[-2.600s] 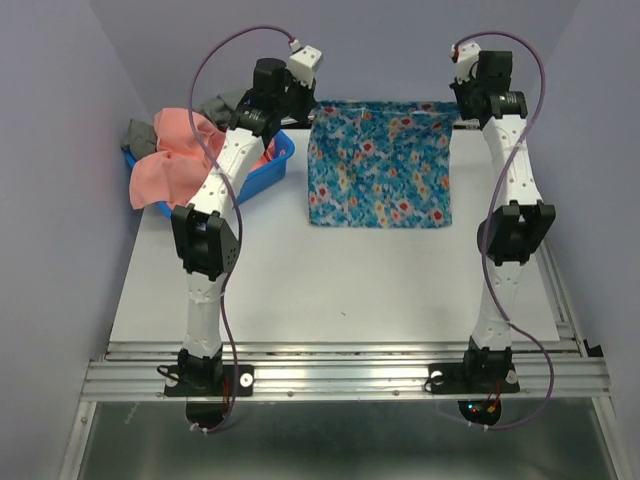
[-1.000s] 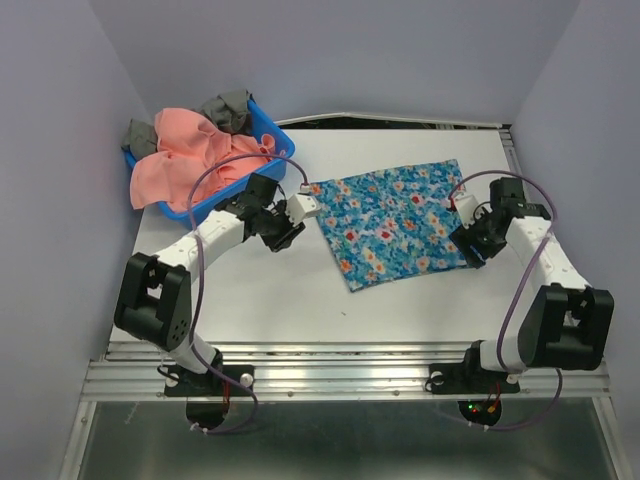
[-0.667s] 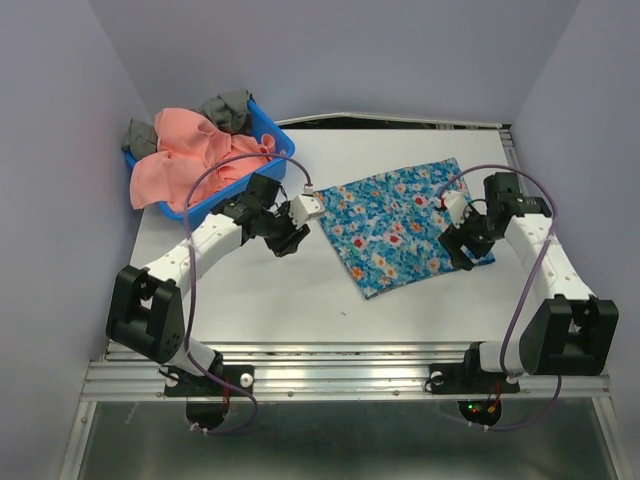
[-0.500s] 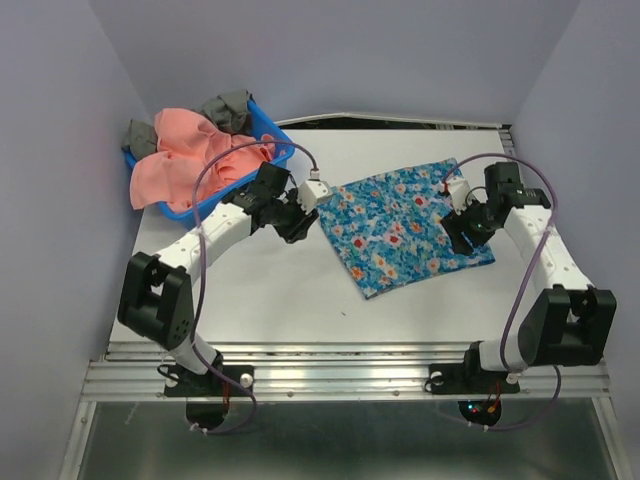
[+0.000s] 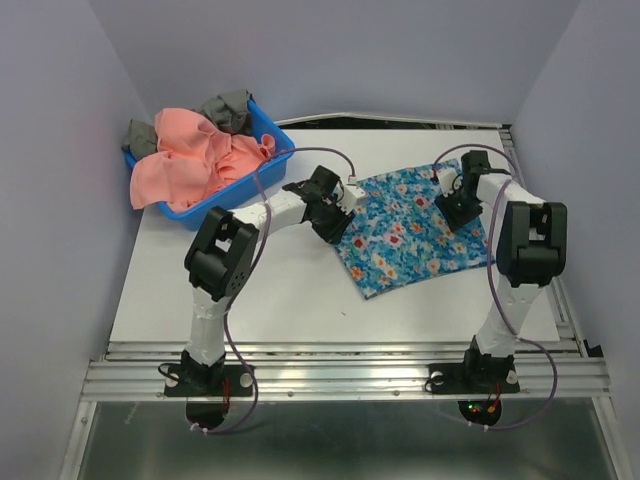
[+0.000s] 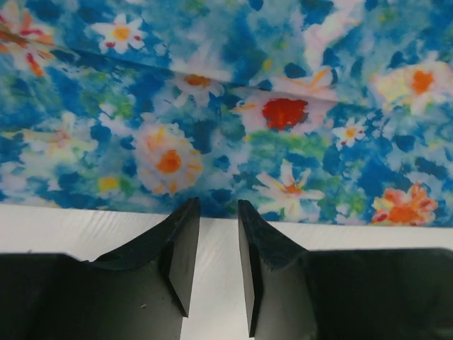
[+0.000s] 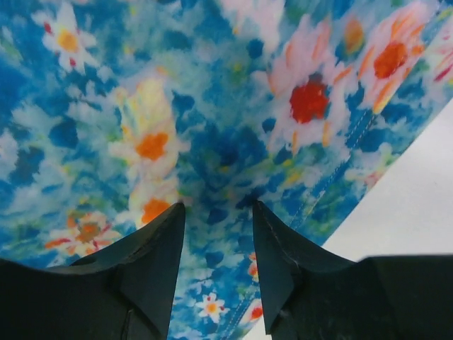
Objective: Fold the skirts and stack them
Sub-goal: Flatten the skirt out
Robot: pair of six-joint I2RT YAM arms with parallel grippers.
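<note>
The blue flowered skirt (image 5: 410,232) lies spread flat on the white table, right of centre. My left gripper (image 5: 340,213) sits low at its left edge. In the left wrist view the left gripper (image 6: 218,207) is open by a narrow gap, tips over bare table right at the skirt's hem (image 6: 226,142), nothing between them. My right gripper (image 5: 457,205) is over the skirt's far right part. In the right wrist view the right gripper (image 7: 218,212) stands open just above the skirt's cloth (image 7: 212,106). The salmon-pink skirt (image 5: 190,160) is heaped in the basket.
The blue plastic basket (image 5: 278,140) stands at the far left of the table, with grey cloth (image 5: 228,108) in it beside the pink heap. Purple walls close in on the left, right and back. The metal rail (image 5: 340,375) runs along the near edge.
The blue skirt, first hanging from both raised grippers, came down flat on the table. In the last second both grippers moved away from me, the left one rightward to the skirt's edge; the right jaws narrowed.
</note>
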